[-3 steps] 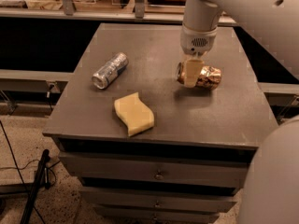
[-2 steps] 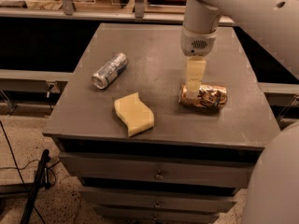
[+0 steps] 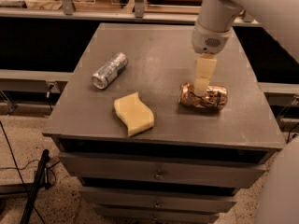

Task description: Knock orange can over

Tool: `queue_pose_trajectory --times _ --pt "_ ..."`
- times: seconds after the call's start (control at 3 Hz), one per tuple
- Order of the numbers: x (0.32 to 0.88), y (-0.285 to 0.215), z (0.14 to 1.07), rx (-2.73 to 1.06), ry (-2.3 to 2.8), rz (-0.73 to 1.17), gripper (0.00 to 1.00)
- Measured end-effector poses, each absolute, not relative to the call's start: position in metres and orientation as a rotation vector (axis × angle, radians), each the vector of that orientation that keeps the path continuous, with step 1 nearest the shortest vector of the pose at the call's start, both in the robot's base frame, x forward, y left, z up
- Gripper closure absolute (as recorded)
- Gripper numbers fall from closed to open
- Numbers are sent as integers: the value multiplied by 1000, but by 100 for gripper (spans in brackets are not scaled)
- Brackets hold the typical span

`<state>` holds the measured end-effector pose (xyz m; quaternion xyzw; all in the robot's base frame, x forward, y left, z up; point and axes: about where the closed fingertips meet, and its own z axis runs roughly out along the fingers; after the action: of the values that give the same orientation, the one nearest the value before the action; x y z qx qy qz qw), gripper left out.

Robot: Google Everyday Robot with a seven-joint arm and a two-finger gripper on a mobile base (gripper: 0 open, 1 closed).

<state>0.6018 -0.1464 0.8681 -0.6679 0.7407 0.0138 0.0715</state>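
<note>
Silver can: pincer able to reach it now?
Likely yes. The pincer sits right above the orange can, which lies on its side; the silver can lies to its left with bare tabletop between, and the yellow sponge is nearer the front edge, off that line.

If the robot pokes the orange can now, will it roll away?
Probably. The orange can lies on its side on the flat table, so its round body would likely roll toward the front or back. It looks like metal, so probably stiff. The gripper hangs right above it.
</note>
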Motion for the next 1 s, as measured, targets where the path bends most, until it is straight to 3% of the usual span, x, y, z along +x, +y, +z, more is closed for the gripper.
queue_pose_trajectory --times 1.0 --pt "586 -215 882 -1895 2055 200 0"
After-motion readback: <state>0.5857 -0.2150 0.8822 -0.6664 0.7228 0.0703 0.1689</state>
